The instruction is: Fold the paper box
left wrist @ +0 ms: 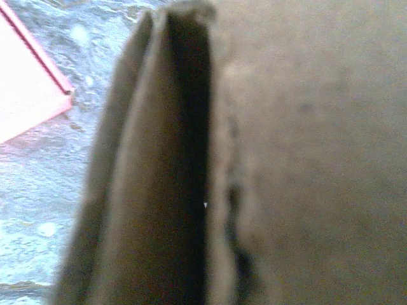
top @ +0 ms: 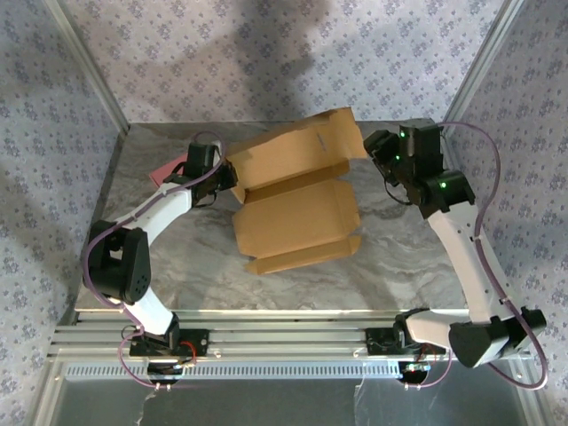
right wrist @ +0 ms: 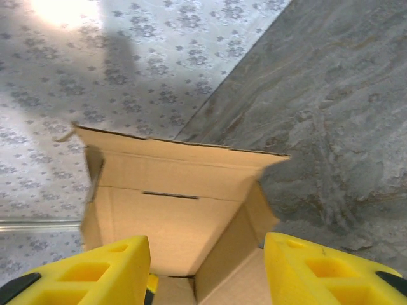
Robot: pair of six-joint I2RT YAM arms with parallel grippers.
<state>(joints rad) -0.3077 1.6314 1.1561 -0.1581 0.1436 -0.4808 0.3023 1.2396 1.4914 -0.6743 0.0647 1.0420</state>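
Well, you have one brown cardboard paper box (top: 297, 217), creased and half-folded, in the middle of the gray marbled tabletop (top: 186, 275). One flat pink sheet (top: 167, 169) lies to its left. Your left claw (top: 227, 174) is pinched shut on the box's left edge. Your right claw (right wrist: 206, 257) stands open by the raised flap, its two yellow fingers (right wrist: 95, 273) holding nothing.

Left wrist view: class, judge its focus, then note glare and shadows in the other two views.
Left wrist view: the paper box is so close it blurs, the pink sheet overexposed; right wrist view: crisp cardboard, a glare patch on the wallpaper; top external view: soft shadows on the back wall.
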